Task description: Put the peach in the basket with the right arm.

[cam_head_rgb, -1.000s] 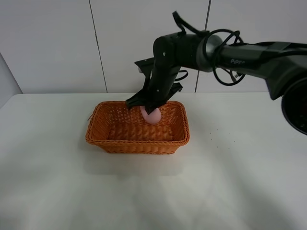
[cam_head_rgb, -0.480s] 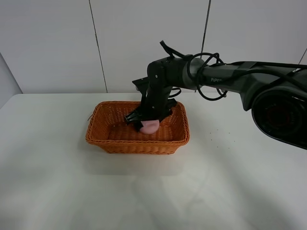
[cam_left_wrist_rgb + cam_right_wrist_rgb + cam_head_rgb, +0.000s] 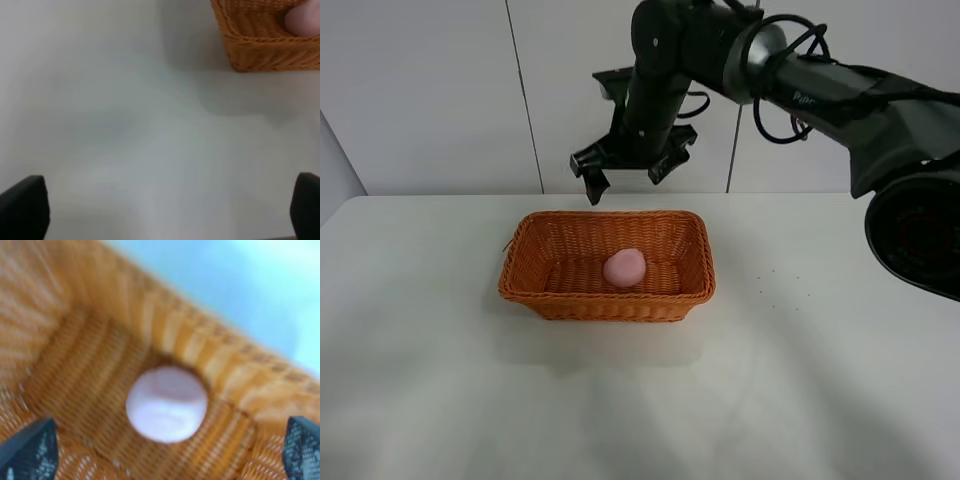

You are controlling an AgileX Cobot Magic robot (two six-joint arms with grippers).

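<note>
Black right arm (image 3: 800, 85) reaches over basket (image 3: 610, 302), gripper (image 3: 625, 172) high, spread wide, empty; peach (image 3: 624, 267) inside.

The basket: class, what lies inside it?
The peach rests on the basket's woven floor; nothing else shows there. The floor under the peach and close behind the near wall is hidden.

white word "Piper", faint, on right arm (image 3: 820, 90)

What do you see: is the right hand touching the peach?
Apart. The exterior high view shows the right hand well above the peach lying in the basket.
</note>
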